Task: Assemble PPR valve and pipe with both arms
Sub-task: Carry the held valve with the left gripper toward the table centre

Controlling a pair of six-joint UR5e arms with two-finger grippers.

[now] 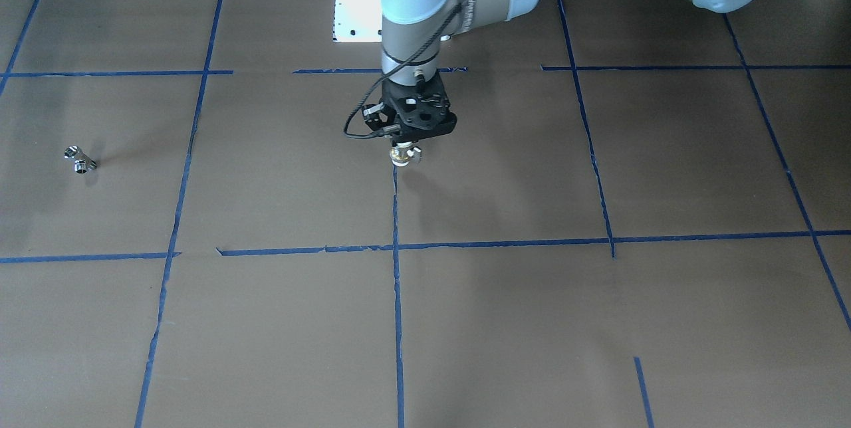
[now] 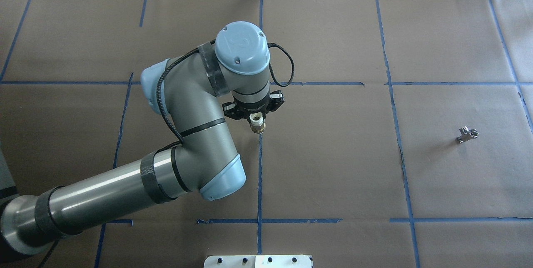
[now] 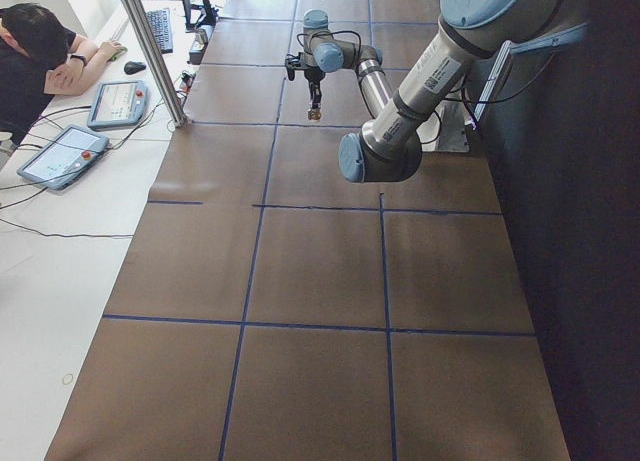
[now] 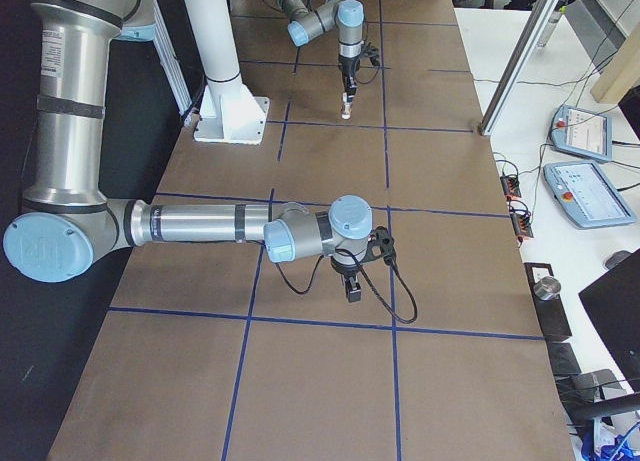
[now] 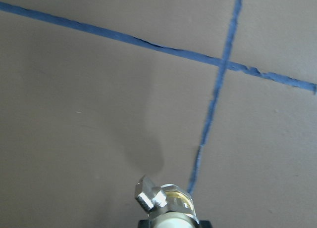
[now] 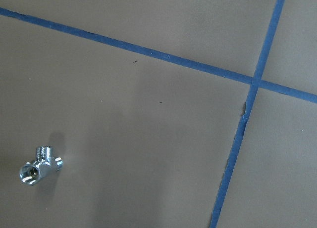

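From the left of my overhead view the silver-grey jointed left arm (image 2: 183, 135) reaches to the middle of the bench. Its black left pincer (image 2: 255, 118) is clamped on the stubby, white-ended, brass-banded PPR valve (image 2: 257, 125), which is held clear of the surface. Far to the right the tiny chrome T-shaped pipe (image 2: 467, 134) lies loose on the paper. I judge we are partway through pick-up, with the valve in hand and the pipe not yet fetched. The right pincer (image 4: 352, 289) hovers above the bench (only the side camera shows it, so I cannot tell whether its fingers are apart or together). Its wrist camera has the pipe low and left, so next it should centre over that fitting, descend, close, then carry it to the valve's open end. The bench (image 2: 333, 164) is covered in brown paper gridded with blue tape. Beside it a person (image 3: 30, 51) sits at a white desk with control tablets (image 3: 62, 153).
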